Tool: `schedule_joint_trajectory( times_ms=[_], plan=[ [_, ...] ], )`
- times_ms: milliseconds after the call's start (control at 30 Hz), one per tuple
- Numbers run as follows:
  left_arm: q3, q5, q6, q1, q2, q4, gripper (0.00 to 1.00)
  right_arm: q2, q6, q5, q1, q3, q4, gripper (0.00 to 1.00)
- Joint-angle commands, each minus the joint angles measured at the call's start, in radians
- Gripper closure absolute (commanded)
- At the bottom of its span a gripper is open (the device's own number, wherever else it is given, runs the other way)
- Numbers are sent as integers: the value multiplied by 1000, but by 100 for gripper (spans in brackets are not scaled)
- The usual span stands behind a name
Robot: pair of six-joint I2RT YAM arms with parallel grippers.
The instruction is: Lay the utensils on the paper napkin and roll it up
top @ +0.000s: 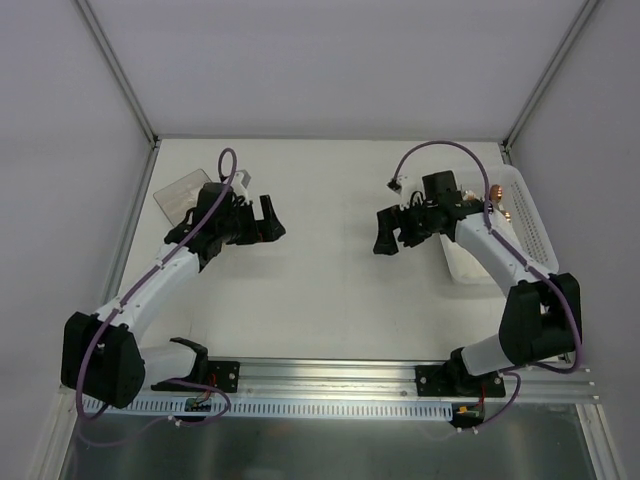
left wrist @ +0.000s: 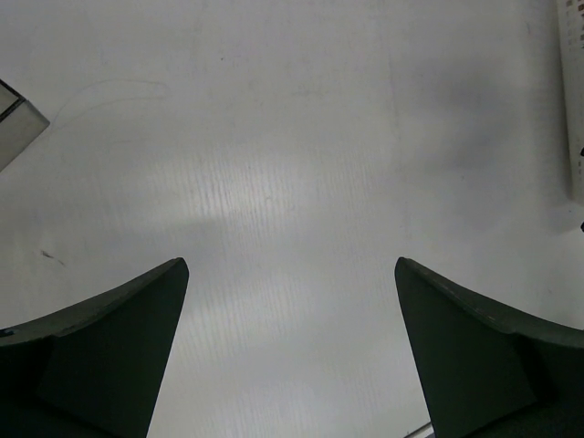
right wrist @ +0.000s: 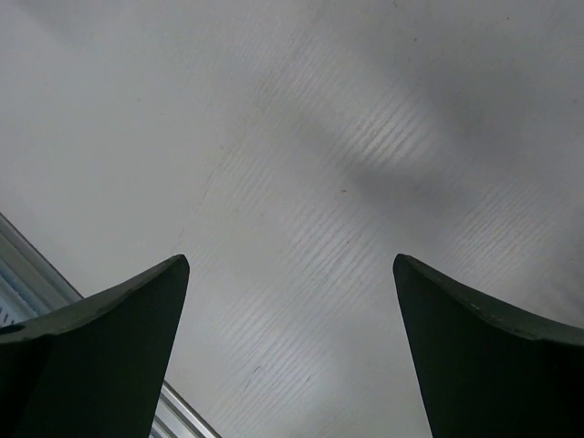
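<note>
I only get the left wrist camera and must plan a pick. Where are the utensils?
Observer: The copper utensils lie in the white basket at the far right.
Operator: Is the right gripper holding one?
Observer: No, the right gripper is open and empty, left of the basket.
Operator: Where is mine?
Observer: The left gripper hovers open, right of the clear box at far left.

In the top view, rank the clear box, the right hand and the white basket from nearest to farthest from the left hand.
1. Clear box, just left of the left hand.
2. Right hand, opposite, mid-table.
3. White basket, far right.
</note>
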Motion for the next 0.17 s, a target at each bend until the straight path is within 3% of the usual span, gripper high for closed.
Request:
schedule_joint_trajectory(
  times_ms=[0,133],
  plan=[
    [-12,-31,10,9,8,-12,1,-28,30,56,15,-29,125,1],
    [-9,-36,23,8,2,-7,1,-37,31,58,15,-35,126,1]
  ],
)
